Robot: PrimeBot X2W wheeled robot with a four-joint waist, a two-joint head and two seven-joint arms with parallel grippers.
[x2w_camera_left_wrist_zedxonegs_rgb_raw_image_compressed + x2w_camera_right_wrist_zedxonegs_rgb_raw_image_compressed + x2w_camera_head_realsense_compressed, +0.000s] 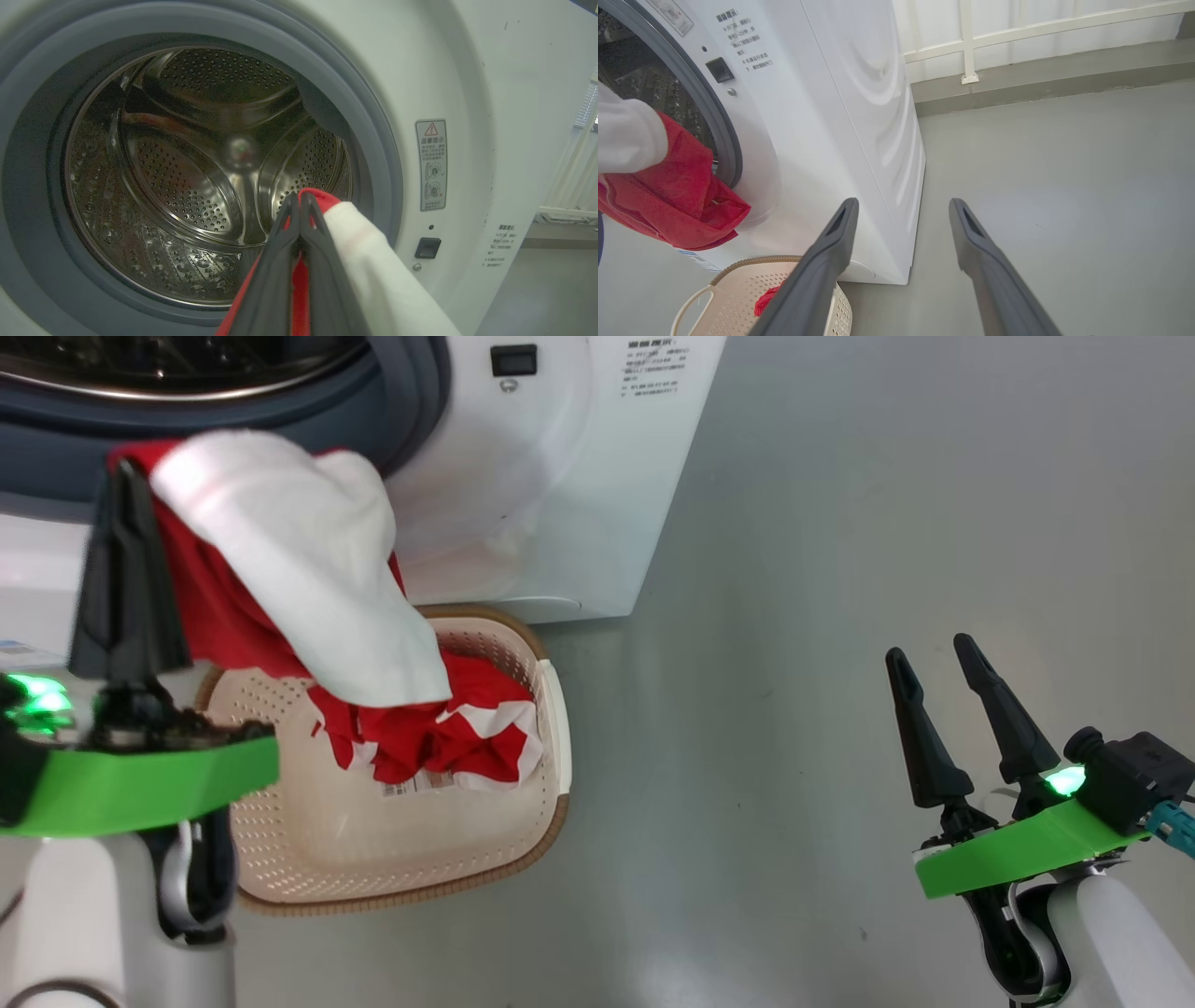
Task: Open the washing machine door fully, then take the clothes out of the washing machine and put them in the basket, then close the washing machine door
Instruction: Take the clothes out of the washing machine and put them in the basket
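Observation:
My left gripper (pixel 126 476) is shut on the clothes (pixel 308 579), a red garment with a white cloth draped over it, held up in front of the washing machine (pixel 560 476) and above the basket (pixel 373 859). The hanging end is still clear of a red and white garment (pixel 467 737) lying in the basket. In the left wrist view the left gripper (pixel 299 198) pinches red and white fabric (pixel 373 261) before the steel drum (pixel 187 177), where no cloth shows. My right gripper (pixel 929 658) stands open over bare floor to the right. The washing machine door is out of view.
The basket sits on the grey floor (pixel 840 523) against the washer's base. The grey gasket (pixel 364 116) rings the opening, with a warning label (pixel 430 163) beside it. A white railing (pixel 971 46) runs behind the washer. Open floor spreads to the right.

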